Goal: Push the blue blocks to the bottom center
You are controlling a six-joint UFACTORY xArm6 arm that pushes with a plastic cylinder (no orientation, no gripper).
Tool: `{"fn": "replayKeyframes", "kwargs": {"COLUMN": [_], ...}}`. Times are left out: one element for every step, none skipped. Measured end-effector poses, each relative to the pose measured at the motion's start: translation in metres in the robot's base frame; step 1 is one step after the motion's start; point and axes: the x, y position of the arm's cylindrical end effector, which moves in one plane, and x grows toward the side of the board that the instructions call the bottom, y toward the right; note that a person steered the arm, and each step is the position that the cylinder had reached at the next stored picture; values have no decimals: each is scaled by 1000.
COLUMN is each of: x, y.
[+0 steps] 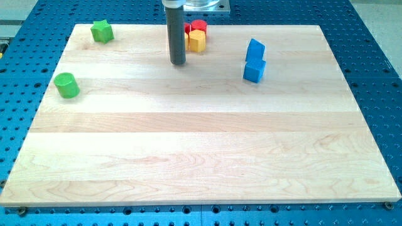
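Observation:
Two blue blocks sit touching at the view's upper right: a taller blue block [255, 49] behind and a blue cube [254, 71] in front of it. My tip [178, 63] rests on the wooden board [201, 150] near the top centre, well to the left of the blue blocks and apart from them. The rod rises straight up from it to the arm's mount at the top edge.
A red cylinder [198, 27] and a yellow block [196, 41] sit just right of the rod near the top edge. A green star-shaped block [102, 31] is at the top left. A green cylinder [66, 85] is at the left edge.

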Motion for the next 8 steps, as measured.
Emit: {"fn": "replayKeyframes", "kwargs": {"x": [-18, -82, -89, -51, -24, 34, 99, 147], "y": [106, 158, 182, 204, 194, 119, 94, 79]}}
